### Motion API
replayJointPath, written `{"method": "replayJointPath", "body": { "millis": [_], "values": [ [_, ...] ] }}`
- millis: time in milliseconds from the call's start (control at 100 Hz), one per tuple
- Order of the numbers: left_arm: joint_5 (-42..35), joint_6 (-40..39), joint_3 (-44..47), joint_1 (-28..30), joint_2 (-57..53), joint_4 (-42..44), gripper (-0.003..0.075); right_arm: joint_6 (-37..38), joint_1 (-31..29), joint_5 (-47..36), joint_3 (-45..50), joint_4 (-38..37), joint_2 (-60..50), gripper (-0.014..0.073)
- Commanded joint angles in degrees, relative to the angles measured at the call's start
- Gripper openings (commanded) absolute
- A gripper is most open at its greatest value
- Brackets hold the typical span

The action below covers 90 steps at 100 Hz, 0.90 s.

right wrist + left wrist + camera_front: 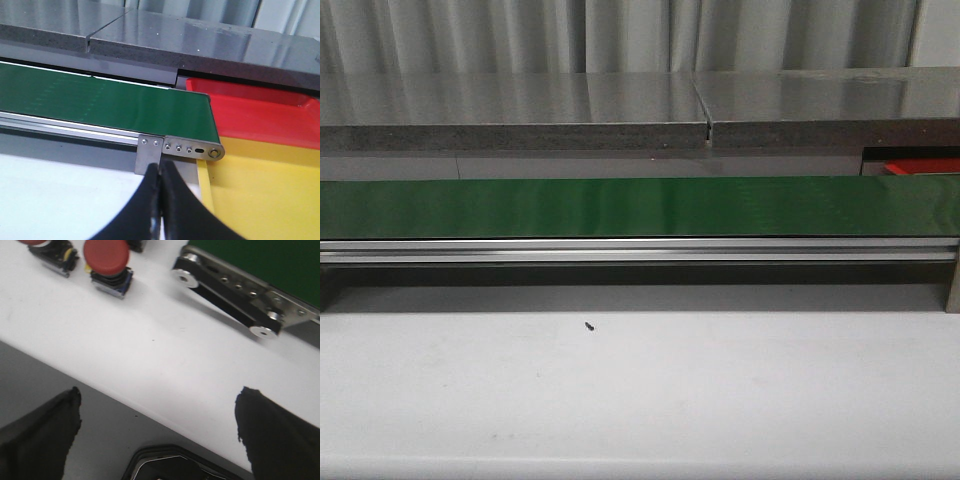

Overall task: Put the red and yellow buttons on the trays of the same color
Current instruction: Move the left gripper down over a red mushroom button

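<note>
Lab/automation test cell, not a home. Green conveyor belt (640,207) w/ aluminium rail (640,250) across white counter (640,390); grey curtain (620,35) backdrop; red tray (260,117) & yellow tray (270,190) at belt end.

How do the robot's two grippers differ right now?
The left gripper stands wide open, its two dark fingers far apart; the right gripper is shut, its fingers pressed together on nothing. The left one hangs over the white table near red buttons; the right one points at the end of the green conveyor belt, beside the yellow tray and red tray. Both hold nothing.
</note>
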Motion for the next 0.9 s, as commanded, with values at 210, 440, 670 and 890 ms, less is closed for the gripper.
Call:
{"method": "replayJointPath", "body": {
  "millis": [210,440,670,890],
  "values": [
    [-7.3,-0.5,-2.9,7.2,6.2,-0.9,0.0608,0.0,0.2,-4.6,0.0,-0.4,-1.0,-0.0067],
    [-8.5,-0.5,-8.3,8.1,13.9,-2.1,0.0608,0.0,0.2,-4.6,0.0,-0.4,-1.0,-0.0067],
    [-8.1,-0.5,-13.7,8.1,20.6,-2.2,0.0608,0.0,0.2,-4.6,0.0,-0.4,-1.0,-0.0067],
    [-7.4,-0.5,-17.4,8.1,24.7,-2.2,0.0608,0.0,0.2,-4.6,0.0,-0.4,-1.0,-0.0067]
  ]
}}
